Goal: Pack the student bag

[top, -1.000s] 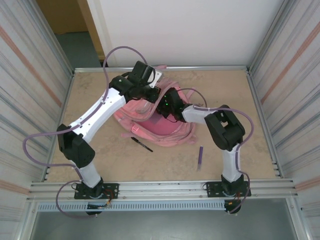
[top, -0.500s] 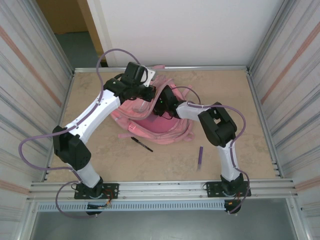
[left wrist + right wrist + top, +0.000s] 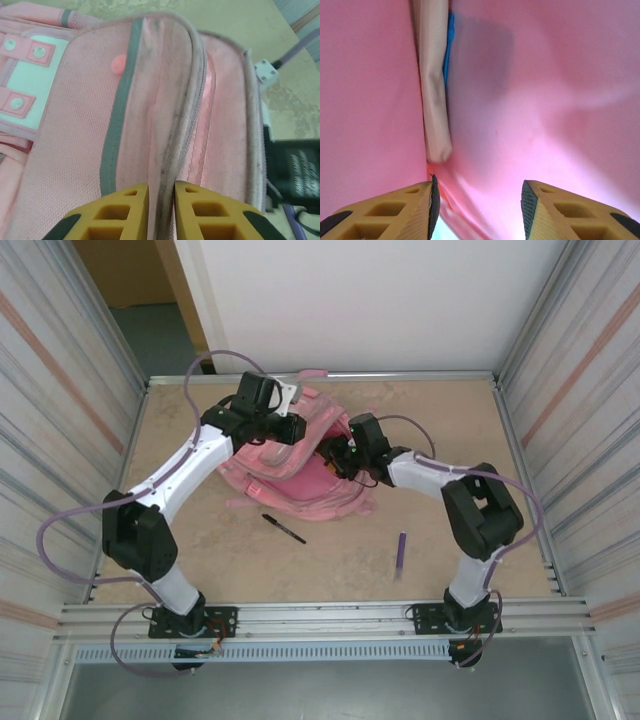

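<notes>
The student bag (image 3: 262, 478), a large pink backpack, lies at mid-table with its main opening facing right. My left gripper (image 3: 296, 428) sits at the bag's upper rim. In the left wrist view the yellow fingers (image 3: 131, 200) straddle the grey-edged zip rim of the student bag (image 3: 75, 150), and the left gripper (image 3: 161, 186) is opening. My right gripper (image 3: 338, 453) reaches into the opening from the right. There its jaws (image 3: 477, 187) stand open with nothing between them, facing the pink lining (image 3: 545, 100).
A black pen (image 3: 284, 529) lies on the table in front of the bag. A purple pen (image 3: 401, 552) lies to the right of it, near the right arm's base. Inside the bag a pale strip with a blue edge (image 3: 434, 100) hangs ahead of the right fingers.
The right gripper has opened inside the bag and its arm has swung out to the right. The left gripper has moved left with the bag's rim, and the bag shifted left.
</notes>
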Robot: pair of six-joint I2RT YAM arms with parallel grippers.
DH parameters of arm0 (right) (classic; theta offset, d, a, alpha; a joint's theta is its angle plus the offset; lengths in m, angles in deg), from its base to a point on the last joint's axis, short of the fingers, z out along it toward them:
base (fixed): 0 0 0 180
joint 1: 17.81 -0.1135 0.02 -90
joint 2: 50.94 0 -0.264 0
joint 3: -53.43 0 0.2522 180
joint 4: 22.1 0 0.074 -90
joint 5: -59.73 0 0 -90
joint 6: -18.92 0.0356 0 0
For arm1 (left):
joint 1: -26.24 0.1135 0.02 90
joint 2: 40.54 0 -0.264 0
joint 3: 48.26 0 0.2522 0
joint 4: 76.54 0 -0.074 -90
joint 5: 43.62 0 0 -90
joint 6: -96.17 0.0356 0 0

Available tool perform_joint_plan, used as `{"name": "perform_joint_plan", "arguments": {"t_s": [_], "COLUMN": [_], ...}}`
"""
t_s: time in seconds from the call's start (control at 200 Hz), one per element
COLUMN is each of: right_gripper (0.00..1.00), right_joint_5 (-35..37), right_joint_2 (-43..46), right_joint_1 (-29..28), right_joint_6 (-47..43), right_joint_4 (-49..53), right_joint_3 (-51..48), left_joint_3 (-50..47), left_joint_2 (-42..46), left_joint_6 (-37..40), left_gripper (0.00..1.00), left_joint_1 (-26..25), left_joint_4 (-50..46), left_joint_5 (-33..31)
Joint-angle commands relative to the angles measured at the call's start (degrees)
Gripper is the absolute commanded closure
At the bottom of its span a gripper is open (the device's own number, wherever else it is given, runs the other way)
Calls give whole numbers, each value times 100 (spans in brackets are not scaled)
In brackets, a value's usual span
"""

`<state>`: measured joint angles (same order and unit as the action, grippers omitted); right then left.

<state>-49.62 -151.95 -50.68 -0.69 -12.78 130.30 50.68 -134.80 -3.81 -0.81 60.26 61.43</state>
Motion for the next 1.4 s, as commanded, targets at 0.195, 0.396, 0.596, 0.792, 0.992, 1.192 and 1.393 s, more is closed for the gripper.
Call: {"name": "perform_joint_plan", "arguments": {"t_s": [0.195, 0.396, 0.596, 0.792, 0.992, 1.192, 1.393], "right_gripper": [47, 47, 47, 48, 49, 49, 50], "right_joint_5": [168, -292, -267, -265, -103, 150, 149], "right_joint_2": [2369, 2708, 2368, 2049, 1599, 1073, 901], "right_joint_1": [628, 1186, 321, 102, -360, -470, -482], "right_joint_6": [-1629, -3245, -3836, -3693, -3495, -3254, -3260], "right_joint_4": [1624, 3448, 3640, 3368, 3116, 2776, 2696], "right_joint_3": [-1358, -792, -158, -46, -159, -214, -72], "left_joint_3": [-716, -1443, -2180, -2228, -2975, -3307, -3319], "left_joint_2": [513, 715, 370, 13, 204, 443, 583], "left_joint_6": [-567, -1507, -2250, -2341, -3011, -3206, -3304], "left_gripper": [50, 34, 34, 37, 36, 33, 36], "left_joint_1": [301, 1259, 1823, 1834, 1831, 1820, 1870], "left_joint_4": [834, 740, 1201, 1176, 1521, 1499, 1518], "left_joint_5": [-356, -1179, -293, -173, -603, -1028, -675]}}
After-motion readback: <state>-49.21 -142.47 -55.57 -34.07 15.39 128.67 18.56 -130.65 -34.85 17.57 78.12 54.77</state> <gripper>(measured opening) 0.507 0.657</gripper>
